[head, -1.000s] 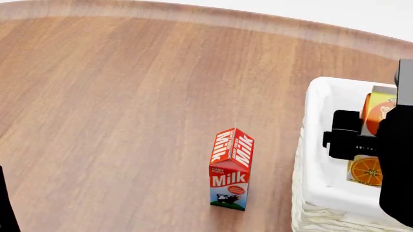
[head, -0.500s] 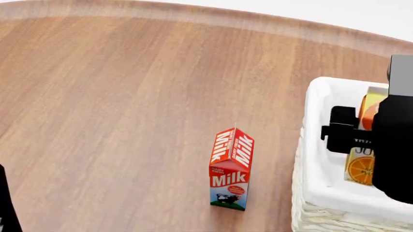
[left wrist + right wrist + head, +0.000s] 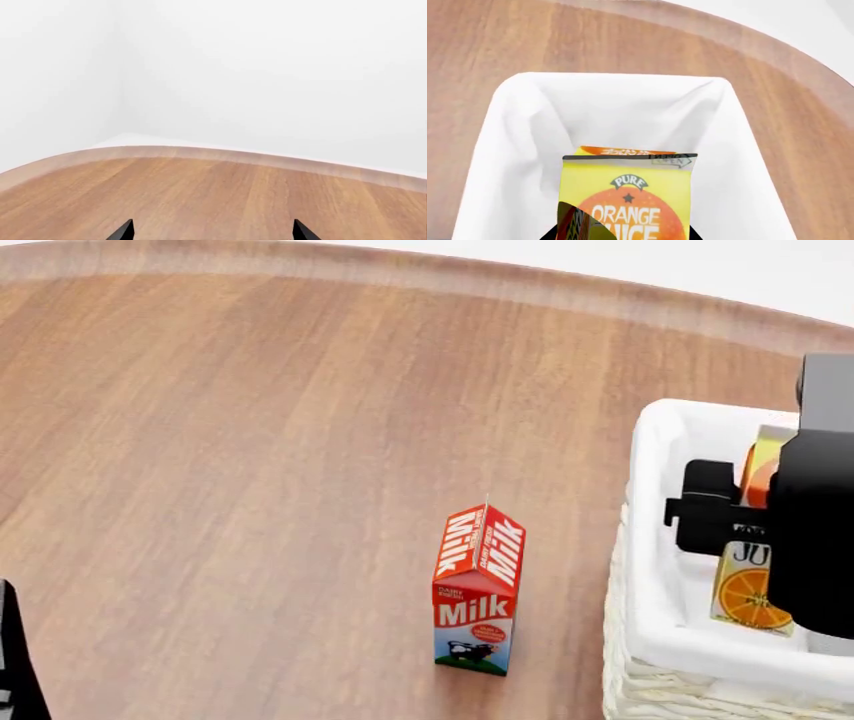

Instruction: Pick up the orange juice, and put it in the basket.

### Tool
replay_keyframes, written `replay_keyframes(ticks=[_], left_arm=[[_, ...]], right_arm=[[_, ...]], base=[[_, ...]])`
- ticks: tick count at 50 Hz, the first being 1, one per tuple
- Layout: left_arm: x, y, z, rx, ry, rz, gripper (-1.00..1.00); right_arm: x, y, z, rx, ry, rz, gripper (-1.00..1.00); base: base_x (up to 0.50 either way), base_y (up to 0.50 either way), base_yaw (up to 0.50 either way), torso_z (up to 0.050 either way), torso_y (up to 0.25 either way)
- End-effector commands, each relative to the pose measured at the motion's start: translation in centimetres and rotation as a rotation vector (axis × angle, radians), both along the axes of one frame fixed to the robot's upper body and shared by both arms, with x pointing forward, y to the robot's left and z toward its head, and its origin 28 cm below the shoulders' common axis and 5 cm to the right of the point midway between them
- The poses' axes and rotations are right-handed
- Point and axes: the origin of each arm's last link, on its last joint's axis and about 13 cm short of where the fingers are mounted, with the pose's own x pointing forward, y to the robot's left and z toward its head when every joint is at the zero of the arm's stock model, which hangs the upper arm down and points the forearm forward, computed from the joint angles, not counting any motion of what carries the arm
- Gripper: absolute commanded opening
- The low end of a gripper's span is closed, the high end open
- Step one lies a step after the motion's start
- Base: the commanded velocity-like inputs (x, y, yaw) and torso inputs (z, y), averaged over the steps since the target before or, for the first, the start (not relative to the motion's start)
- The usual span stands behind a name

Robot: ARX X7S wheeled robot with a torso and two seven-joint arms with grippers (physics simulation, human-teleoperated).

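The orange juice, a yellow-and-orange carton, hangs upright inside the basket, over its white cloth lining. My right gripper is shut on it, a dark finger on each side of the carton. In the head view the right gripper and arm cover most of the orange juice; only its lower face with the orange slice and a strip of its top show, within the basket. My left gripper is open with nothing between its fingertips, above bare wood.
A red-and-white milk carton stands upright on the round wooden table, a little left of the basket. The table's curved far edge runs along the back. My left arm shows at the near left corner.
The right arm has shifted slightly left over the basket, and the orange juice it holds has straightened from a tilt and sunk a little lower. The milk carton is unmoved; the left arm has shifted slightly right.
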Motion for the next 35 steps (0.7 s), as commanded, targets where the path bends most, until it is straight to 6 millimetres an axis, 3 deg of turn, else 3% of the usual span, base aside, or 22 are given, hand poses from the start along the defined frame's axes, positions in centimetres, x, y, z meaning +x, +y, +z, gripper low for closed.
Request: replay_keyframes(ticks=[1, 35], left_arm=[[0.1, 0.1, 0.2, -0.036, -0.026, -0.01, 1.0], [0.1, 0.0, 0.2, -0.03, -0.024, -0.009, 1.0]], right_arm=[[0.5, -0.1, 0.6, 0.004, -0.022, -0.002, -1.0], [1.2, -0.5, -0.6, -0.049, 0.015, -0.019, -1.0]], base=[[0.0, 0.0, 0.0, 0.0, 0.0], [0.0, 0.0, 0.0, 0.0, 0.001]])
